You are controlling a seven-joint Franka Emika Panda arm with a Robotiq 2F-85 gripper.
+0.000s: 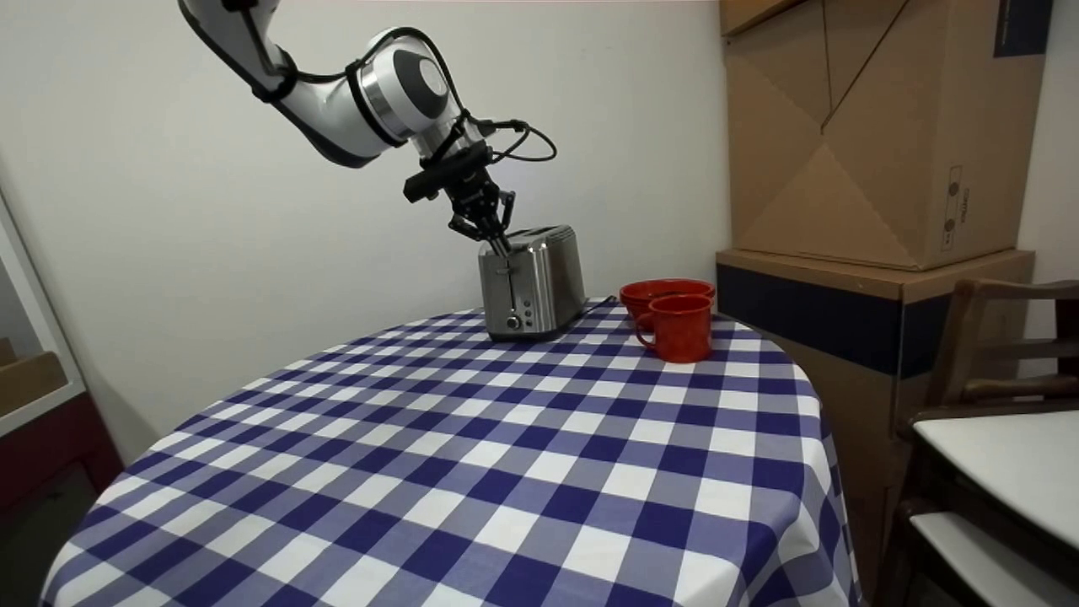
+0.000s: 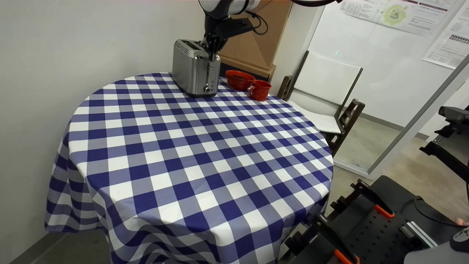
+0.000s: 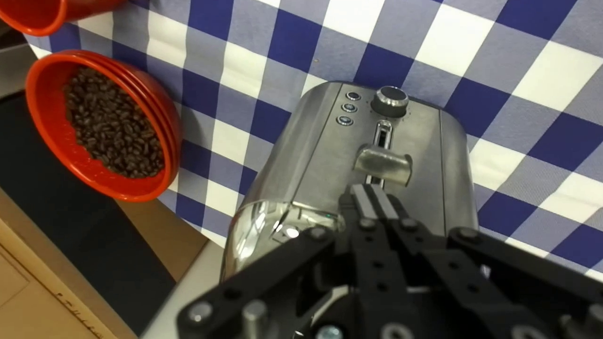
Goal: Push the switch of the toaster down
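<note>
I have the pincer clenched, its fingertips together and angled down at the control end of the toaster, just above the lever, which sits high in its slot; I can't quite judge whether they touch. The toaster stands upright on my gingham-covered table, near a red bowl of coffee beans and a red mug.

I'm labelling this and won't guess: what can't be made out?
Toaster: inside hidden by the gripper in the wrist view, slots too oblique in both exterior views.
Red mug: contents cut off by the edge in the wrist view, hidden by its wall in both exterior views.
Arm: upper part beyond the top edge in both exterior views.
Buttons: symbols too small in the wrist view.
</note>
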